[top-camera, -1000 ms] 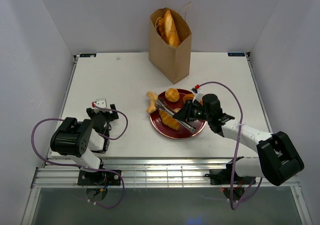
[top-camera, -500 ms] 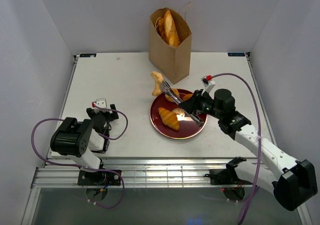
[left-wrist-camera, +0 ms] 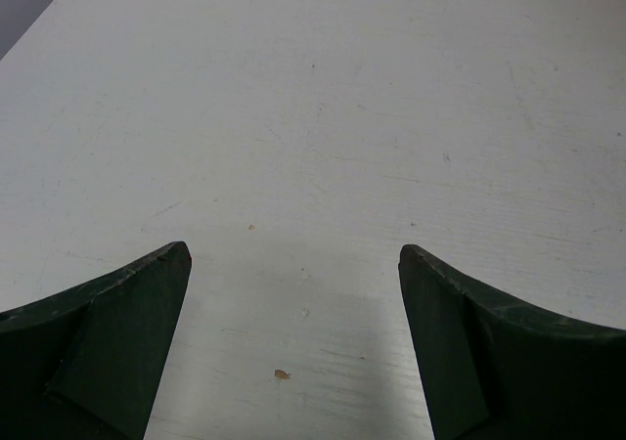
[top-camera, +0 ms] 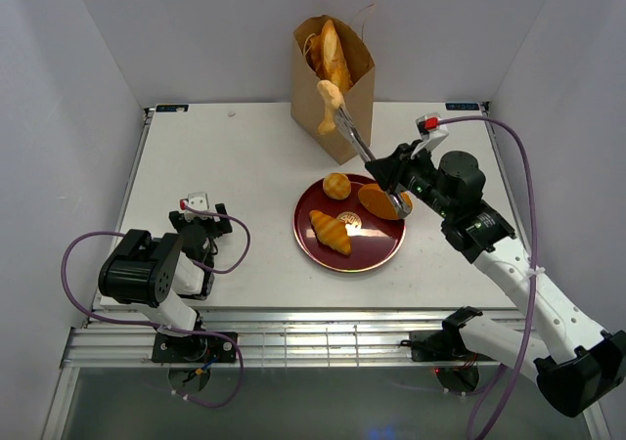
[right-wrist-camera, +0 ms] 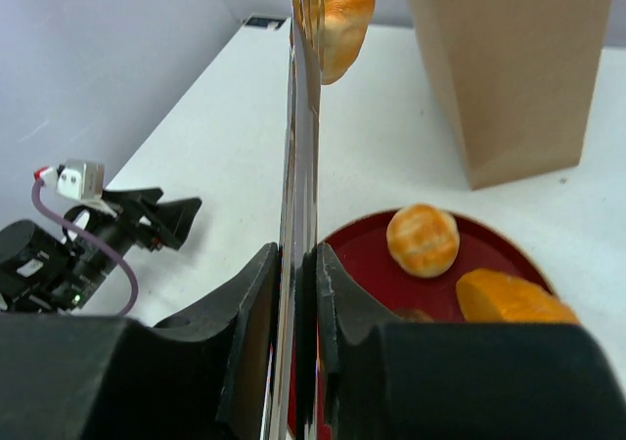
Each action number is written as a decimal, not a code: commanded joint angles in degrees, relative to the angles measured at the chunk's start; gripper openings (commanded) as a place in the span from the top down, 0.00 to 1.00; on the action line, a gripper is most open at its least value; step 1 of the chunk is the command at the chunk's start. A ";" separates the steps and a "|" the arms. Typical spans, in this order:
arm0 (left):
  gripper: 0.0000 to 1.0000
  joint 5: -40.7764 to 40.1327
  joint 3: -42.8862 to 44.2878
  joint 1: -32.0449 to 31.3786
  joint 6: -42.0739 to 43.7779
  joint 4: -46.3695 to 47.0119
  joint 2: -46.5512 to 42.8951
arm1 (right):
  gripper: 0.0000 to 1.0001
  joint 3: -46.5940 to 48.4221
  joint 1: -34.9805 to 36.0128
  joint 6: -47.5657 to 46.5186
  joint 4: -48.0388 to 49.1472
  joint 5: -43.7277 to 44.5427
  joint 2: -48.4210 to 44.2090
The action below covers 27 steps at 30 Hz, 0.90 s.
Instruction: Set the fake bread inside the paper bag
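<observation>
No legible text anywhere (blue corner stickers (top-camera: 463, 106) too blurred)

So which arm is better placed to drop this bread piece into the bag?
Right. The right gripper is shut on the tongs, which pinch a bread piece up by the paper bag. The left gripper is open, holding nothing, back near its base.

I see a white table (top-camera: 225, 166) with pale walls (top-camera: 196, 29) at nine, twelve and three o'clock, and a metal rail (top-camera: 313, 337) at six.
</observation>
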 commanded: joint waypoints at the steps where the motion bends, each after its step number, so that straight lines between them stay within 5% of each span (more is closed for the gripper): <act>1: 0.02 0.75 0.46 0.28 -0.74 5.58 -1.08 | 0.80 6.74 -0.22 -4.16 2.11 4.92 1.20; 24: 0.02 0.75 0.46 0.28 -0.74 5.58 -0.99 | 0.72 31.53 -1.71 -15.42 2.73 12.92 25.46; 27: 0.02 0.75 0.55 0.19 -0.74 5.58 -0.99 | 0.60 32.76 -2.59 -14.36 2.38 11.61 27.22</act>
